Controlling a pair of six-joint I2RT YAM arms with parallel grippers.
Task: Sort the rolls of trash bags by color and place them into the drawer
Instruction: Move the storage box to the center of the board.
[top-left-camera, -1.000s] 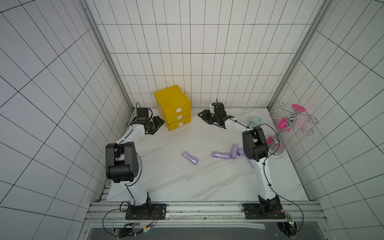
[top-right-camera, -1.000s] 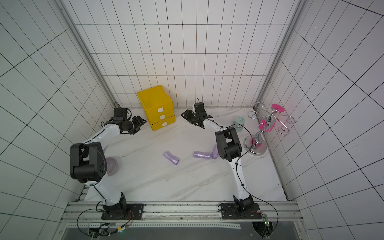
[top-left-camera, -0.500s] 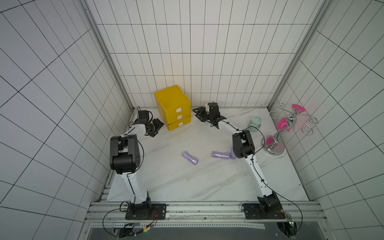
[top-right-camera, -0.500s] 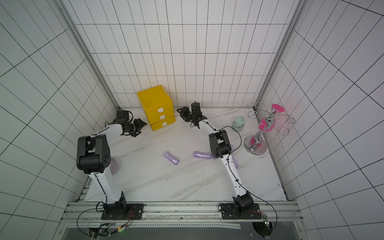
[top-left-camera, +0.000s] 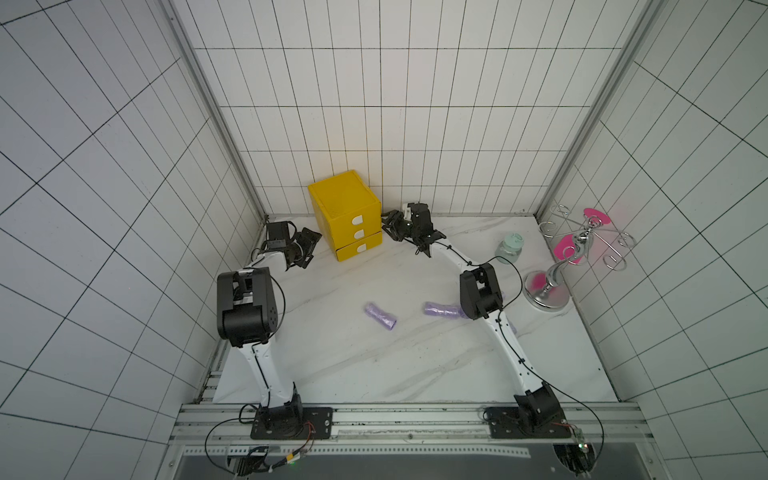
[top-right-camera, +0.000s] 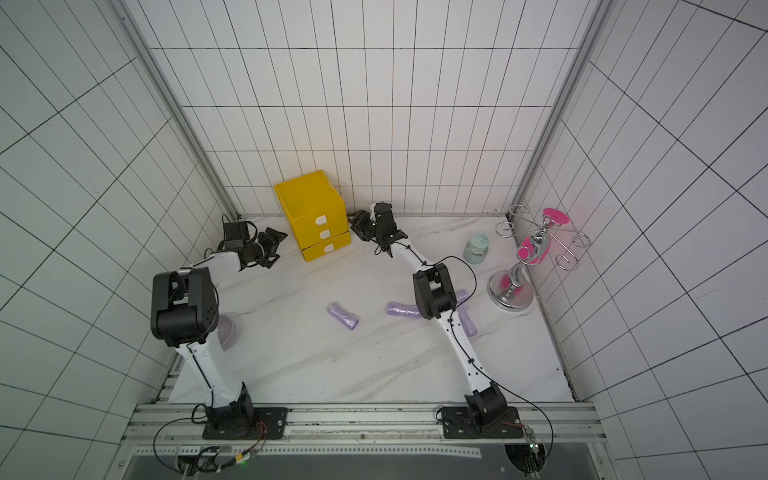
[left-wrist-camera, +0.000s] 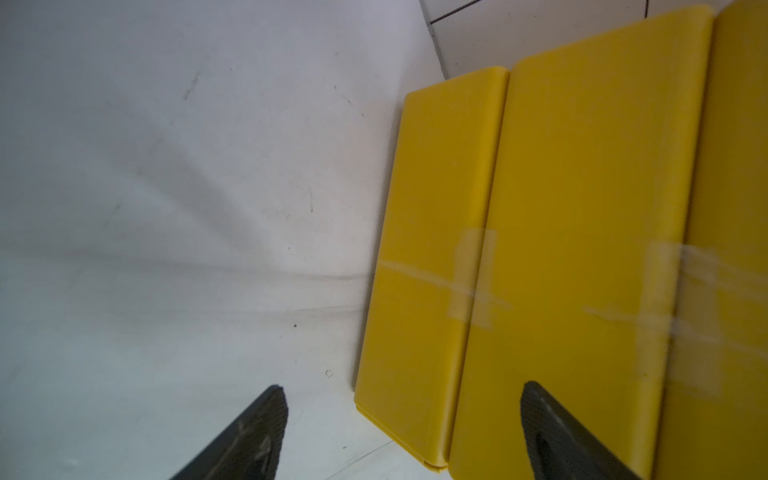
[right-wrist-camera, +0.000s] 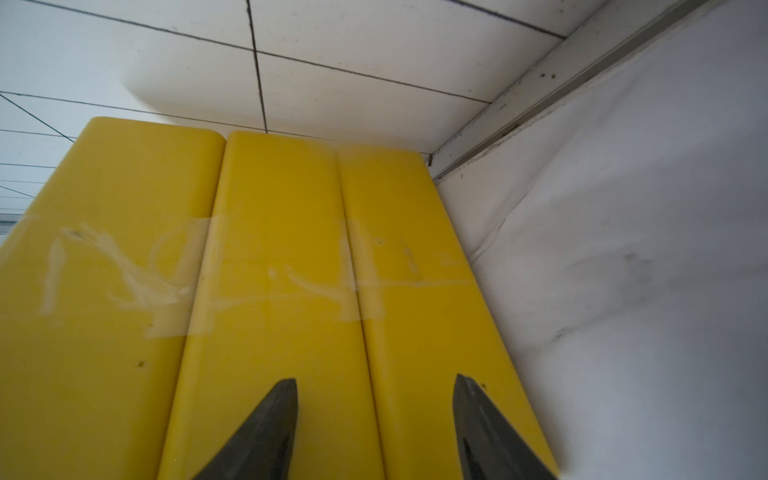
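Wide, empty left tool (top-left-camera: 309, 249) and right tool (top-left-camera: 390, 227) flank the yellow drawer unit (top-left-camera: 345, 199), seemingly to brace it; lilac rolls (top-left-camera: 379, 318) lie in front.

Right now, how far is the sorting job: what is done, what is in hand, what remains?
Done: nothing I can confirm; the yellow drawer unit hides its contents. In hand: nothing; the left end effector and right end effector stand open, empty, on either side of it. Left: several lilac rolls lie on the table.
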